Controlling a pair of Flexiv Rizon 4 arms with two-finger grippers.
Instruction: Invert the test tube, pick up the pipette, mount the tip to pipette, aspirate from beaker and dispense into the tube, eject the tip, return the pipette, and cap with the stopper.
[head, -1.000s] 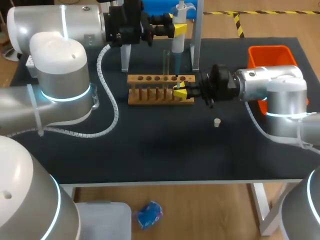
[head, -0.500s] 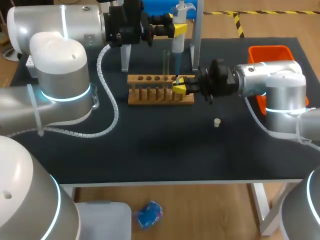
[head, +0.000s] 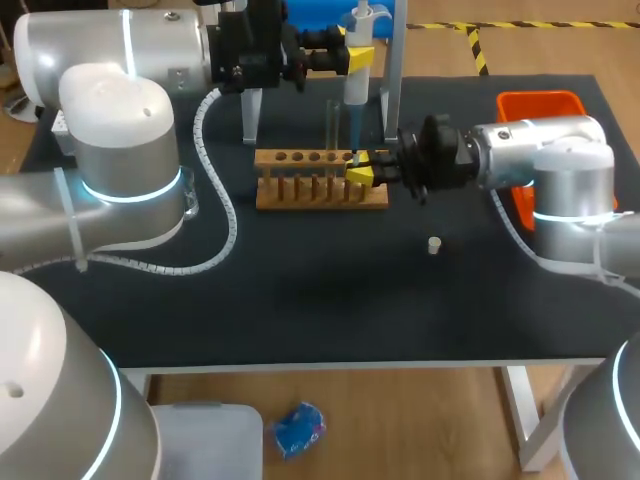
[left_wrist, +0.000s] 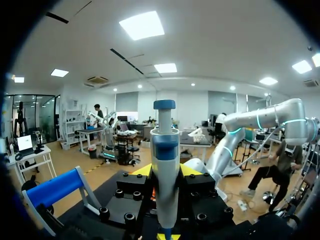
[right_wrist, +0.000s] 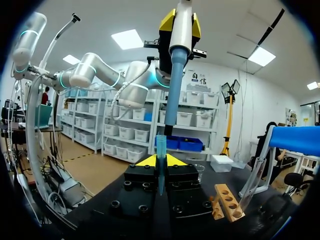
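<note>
Head view: over the last second the right gripper (head: 362, 175) has risen from the near right end of the wooden rack (head: 320, 180) and shifted slightly inward, so that it now stands directly under the pipette (head: 357, 70). The left gripper (head: 358, 55) has not moved, its fingers closed on the pipette's white body and holding it upright above the back of the rack. In the right wrist view the right claw is narrow and clamped on the blue tip (right_wrist: 161, 165), which points upright between its fingers. The pipette's blue shaft (right_wrist: 172, 95) comes down to just above the tip's open mouth; whether the two touch cannot be told. The test tube (head: 330, 125) stands upright in the rack, just beside the pipette shaft. The stopper (head: 433, 244) lies on the mat well apart from the rack, nearer the front. Assessment: the tip-mounting step is in hand, with alignment nearly complete. A further upward press appears needed to seat the tip, and aspiration, dispensing and capping remain outstanding
</note>
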